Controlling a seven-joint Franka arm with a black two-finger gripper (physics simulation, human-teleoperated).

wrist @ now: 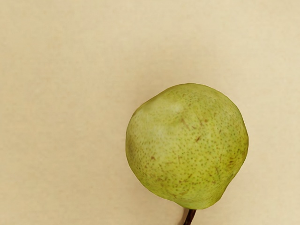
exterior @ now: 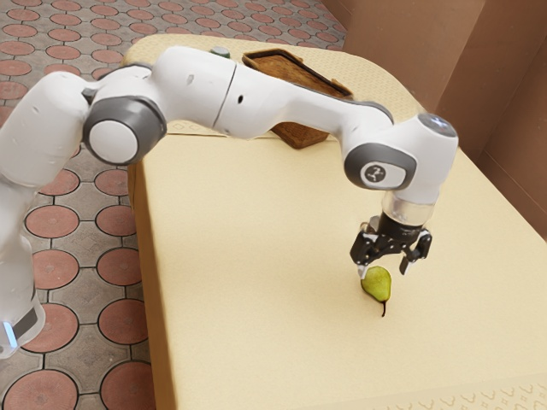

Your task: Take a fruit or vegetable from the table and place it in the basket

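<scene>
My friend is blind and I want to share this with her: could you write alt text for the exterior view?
A black two-finger gripper on a white robot arm hovers open over a green pear lying on a cream-colored table. A brown basket stands toward the table's far end, partly hidden behind the arm.

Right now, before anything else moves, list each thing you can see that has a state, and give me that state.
Gripper: open, over the pear, not holding it.
Pear: whole, lying on the table, stem attached.
Basket: on the table, open-topped, partly hidden by the arm; contents cannot be fully judged.
Arm: bent, reaching out over the table.
Table: covered with a cream cloth.
</scene>
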